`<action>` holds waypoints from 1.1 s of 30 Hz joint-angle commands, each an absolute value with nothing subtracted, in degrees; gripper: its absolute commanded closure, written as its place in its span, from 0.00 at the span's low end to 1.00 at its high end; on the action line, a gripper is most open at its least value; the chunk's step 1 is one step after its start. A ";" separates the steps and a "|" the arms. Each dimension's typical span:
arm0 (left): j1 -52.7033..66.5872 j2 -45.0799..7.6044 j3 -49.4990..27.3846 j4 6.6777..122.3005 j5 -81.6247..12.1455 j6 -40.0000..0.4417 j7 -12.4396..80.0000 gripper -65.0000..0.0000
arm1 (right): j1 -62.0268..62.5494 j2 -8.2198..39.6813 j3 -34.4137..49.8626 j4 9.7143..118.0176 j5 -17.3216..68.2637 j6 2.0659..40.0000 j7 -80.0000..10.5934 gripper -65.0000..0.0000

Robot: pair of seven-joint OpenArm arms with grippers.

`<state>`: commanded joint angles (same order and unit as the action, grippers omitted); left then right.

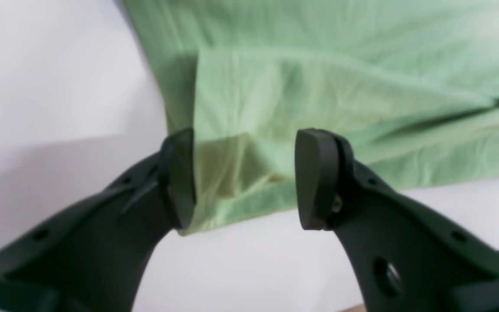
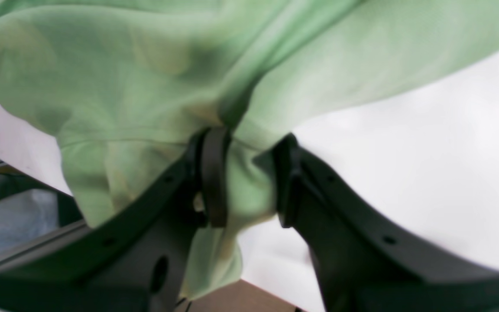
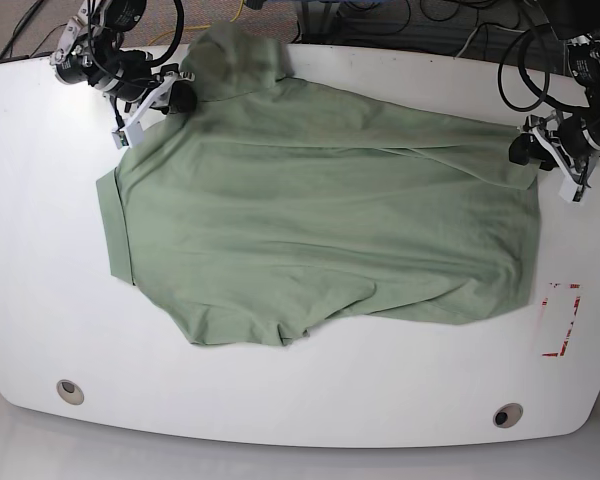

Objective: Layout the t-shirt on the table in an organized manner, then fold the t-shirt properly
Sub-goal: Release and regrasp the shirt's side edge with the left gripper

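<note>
Left wrist view: the left black pincer is spread wide, a folded hem corner of the soft pale sage-green polo-style t-shirt lying between its pads, not pinched. Right wrist view: the right pincer is narrowed on a bunched fold of t-shirt; looks gripped to me. Base view: t-shirt lies spread but wrinkled mid glossy white tabletop, toward the far edge; light, floppy, drapey stuff, so I'd grab at hem corners or shoulder seams.

A robotics lab: white table with red tape mark, grommet holes, loose cables behind.
</note>
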<state>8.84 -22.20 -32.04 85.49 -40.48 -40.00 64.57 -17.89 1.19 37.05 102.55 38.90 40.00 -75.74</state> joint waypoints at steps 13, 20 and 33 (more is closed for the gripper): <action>8.84 -22.20 -31.08 85.23 -40.40 -40.00 64.57 0.60 | -17.54 1.19 37.05 102.55 38.90 40.00 -75.74 0.75; 8.84 -22.11 -28.53 85.23 -40.40 -40.00 64.57 0.67 | -17.54 1.19 37.05 102.55 38.90 40.00 -75.74 0.75; 8.75 -22.11 -28.62 85.23 -40.04 -40.00 64.31 0.97 | -17.54 1.19 37.14 102.55 38.90 40.00 -75.74 0.76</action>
